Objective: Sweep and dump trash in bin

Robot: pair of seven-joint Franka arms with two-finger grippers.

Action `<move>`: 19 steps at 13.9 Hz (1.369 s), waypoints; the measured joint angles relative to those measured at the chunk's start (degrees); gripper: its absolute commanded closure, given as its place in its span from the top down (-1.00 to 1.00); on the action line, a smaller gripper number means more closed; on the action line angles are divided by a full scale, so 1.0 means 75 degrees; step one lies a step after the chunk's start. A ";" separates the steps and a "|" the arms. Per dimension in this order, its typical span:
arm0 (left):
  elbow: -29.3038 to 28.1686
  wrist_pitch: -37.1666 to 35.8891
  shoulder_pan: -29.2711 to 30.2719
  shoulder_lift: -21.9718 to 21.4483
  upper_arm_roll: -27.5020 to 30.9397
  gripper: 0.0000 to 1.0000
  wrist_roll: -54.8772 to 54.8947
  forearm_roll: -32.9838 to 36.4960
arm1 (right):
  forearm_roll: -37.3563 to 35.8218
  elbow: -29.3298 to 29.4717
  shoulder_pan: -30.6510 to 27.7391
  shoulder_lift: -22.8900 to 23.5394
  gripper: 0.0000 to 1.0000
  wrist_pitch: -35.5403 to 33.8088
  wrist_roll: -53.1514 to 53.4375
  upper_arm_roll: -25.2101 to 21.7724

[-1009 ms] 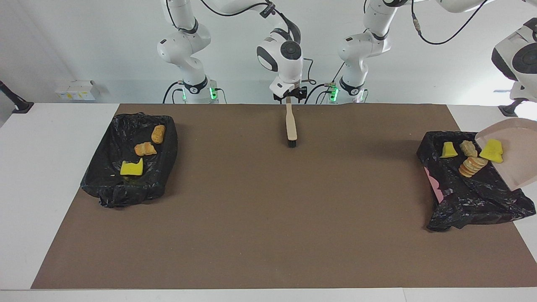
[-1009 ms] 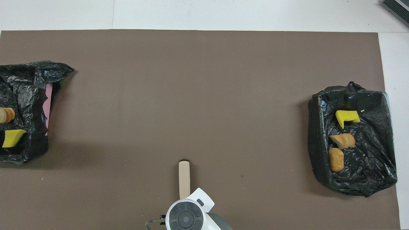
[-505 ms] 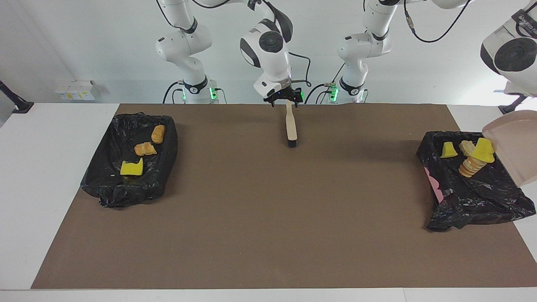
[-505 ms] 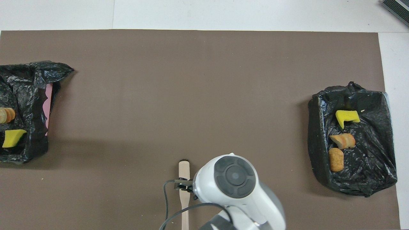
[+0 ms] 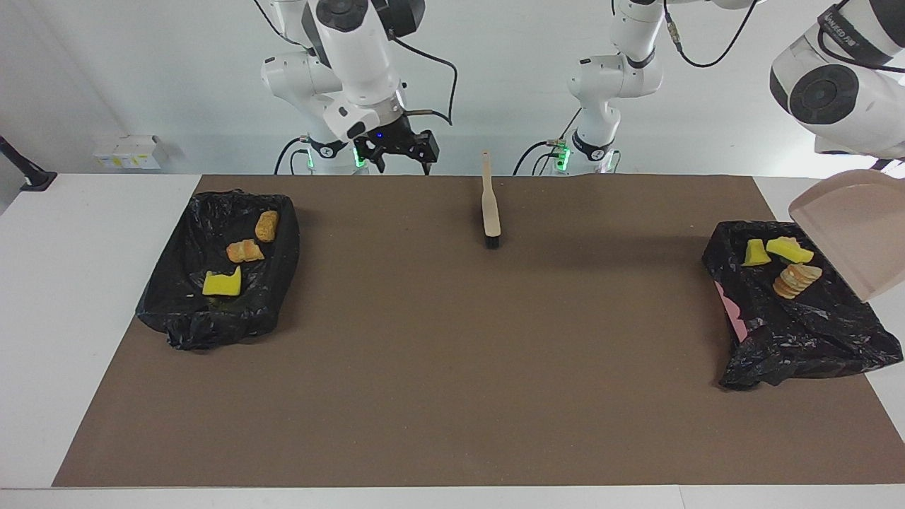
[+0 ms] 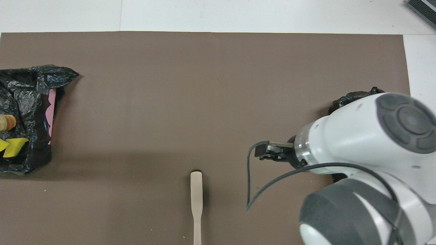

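Note:
Two bins lined with black bags hold the trash. The bin (image 5: 177,311) at the right arm's end contains a yellow chunk (image 5: 221,283) and two orange lumps (image 5: 245,250). In the bin (image 5: 813,332) (image 6: 27,98) at the left arm's end lie two yellow chunks (image 5: 790,249) (image 6: 13,151) and a tan lump (image 5: 795,279). The beige dustpan (image 5: 848,233) hangs steeply tilted over that bin under the left arm (image 5: 827,99); its gripper is hidden. The brush (image 5: 490,205) (image 6: 196,190) lies alone on the brown mat near the robots. My right gripper (image 5: 401,157) (image 6: 265,150) is open and raised, away from the brush.
The brown mat (image 5: 452,367) covers most of the white table. A small white box (image 5: 127,150) sits beyond the edge of the white table past the right arm's end of the mat. In the overhead view the right arm covers most of the bin at its end.
The right gripper opened off the brush handle, rose and swung toward the right arm's end. The dustpan tipped steeper and its yellow chunk slid into the bin.

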 measured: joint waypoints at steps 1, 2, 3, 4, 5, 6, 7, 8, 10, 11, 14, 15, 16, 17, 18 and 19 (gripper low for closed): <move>-0.0001 -0.0147 -0.0115 0.0000 -0.0006 -1.00 -0.0088 -0.0264 | -0.0356 0.0259 -0.0199 0.0017 1.00 -0.0089 -0.0213 -0.0009; -0.0002 -0.0229 -0.0202 0.0001 -0.0006 -1.00 -0.0213 -0.0595 | -0.0682 0.0504 -0.0332 0.0043 1.00 -0.0227 -0.0367 -0.0015; 0.0000 -0.0357 -0.0267 0.0001 -0.0006 -1.00 -0.0395 -0.0960 | -0.0897 0.0735 -0.0403 0.0097 1.00 -0.0405 -0.0443 -0.0014; -0.0001 -0.0520 -0.0304 0.0000 -0.0011 -1.00 -0.0641 -0.1412 | -0.1023 0.0956 -0.0432 0.0180 1.00 -0.0559 -0.0475 -0.0015; -0.0003 -0.0648 -0.0333 -0.0001 -0.0008 -1.00 -0.0900 -0.1949 | -0.1104 0.1174 -0.0472 0.0290 1.00 -0.0654 -0.0475 -0.0009; -0.0011 -0.0705 -0.0368 -0.0007 -0.0009 -1.00 -0.1093 -0.2365 | -0.1141 0.1325 -0.0538 0.0382 1.00 -0.0683 -0.0477 -0.0009; -0.0029 -0.0736 -0.0429 -0.0020 -0.0012 -1.00 -0.1309 -0.2739 | -0.1157 0.1426 -0.0622 0.0456 1.00 -0.0698 -0.0522 -0.0009; -0.0043 -0.0758 -0.0497 -0.0037 -0.0020 -1.00 -0.1560 -0.3091 | -0.1167 0.1486 -0.0709 0.0513 1.00 -0.0711 -0.0650 -0.0010; -0.0106 -0.0816 -0.0626 -0.0074 -0.0028 -1.00 -0.2128 -0.3849 | -0.1194 0.1529 -0.0831 0.0568 1.00 -0.0717 -0.0854 -0.0013; -0.0187 -0.0862 -0.0747 -0.0093 -0.0036 -1.00 -0.2499 -0.4174 | -0.1216 0.1548 -0.0848 0.0585 1.00 -0.0720 -0.0888 -0.0012; -0.0463 -0.0921 -0.1303 -0.0099 -0.0064 -1.00 -0.3866 -0.5126 | -0.1447 0.1571 -0.0863 0.0591 1.00 -0.0762 -0.0896 -0.0004; -0.0547 -0.0926 -0.1489 -0.0095 -0.0071 -1.00 -0.4346 -0.5438 | -0.1476 0.1589 -0.0891 0.0592 1.00 -0.0813 -0.0943 -0.0017; -0.0625 -0.0926 -0.1678 -0.0087 -0.0078 -1.00 -0.4819 -0.5740 | -0.1490 0.1638 -0.0900 0.0593 1.00 -0.0908 -0.1053 -0.0061; -0.0683 -0.0926 -0.1873 -0.0078 -0.0083 -1.00 -0.5296 -0.6030 | -0.1494 0.1703 -0.0895 0.0592 1.00 -0.0992 -0.1146 -0.0145; -0.0715 -0.0926 -0.2060 -0.0067 -0.0086 -1.00 -0.5772 -0.6309 | -0.1494 0.1759 -0.0883 0.0592 1.00 -0.1061 -0.1216 -0.0252; -0.0736 -0.0925 -0.2241 -0.0046 -0.0089 -1.00 -0.6320 -0.6630 | -0.1494 0.1794 -0.0821 0.0592 1.00 -0.1093 -0.1259 -0.0408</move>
